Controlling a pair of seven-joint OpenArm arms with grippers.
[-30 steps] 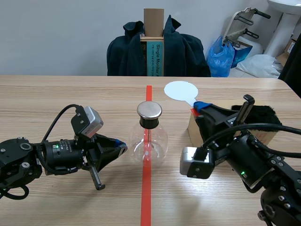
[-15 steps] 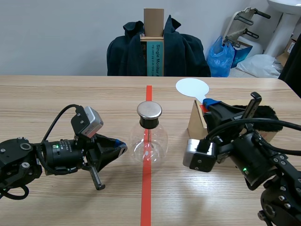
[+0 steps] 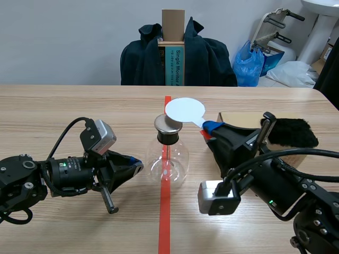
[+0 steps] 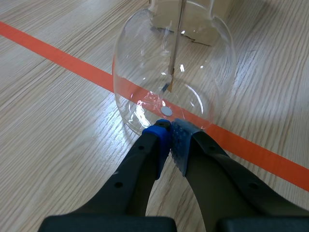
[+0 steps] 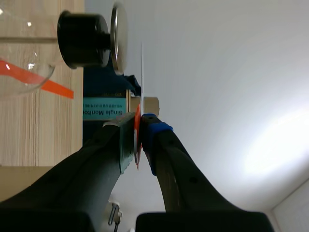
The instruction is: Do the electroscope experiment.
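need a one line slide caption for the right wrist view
Right gripper, shut on the paddle, holds it edge-on close to the metal cap of the electroscope.

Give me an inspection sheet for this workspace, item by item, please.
Surface: wooden table, orange-red tape line.
Job's things: clear glass flask with metal disc cap; white round paddle held just over the cap; black fuzzy cloth on cardboard box.
Clutter: nothing seen.
Grippers: left gripper shut on nothing, by the flask's base; right gripper shut on the paddle's handle.
Cables: black cable looping behind left gripper.
Surroundings: dark jacket, blue plastic bag.
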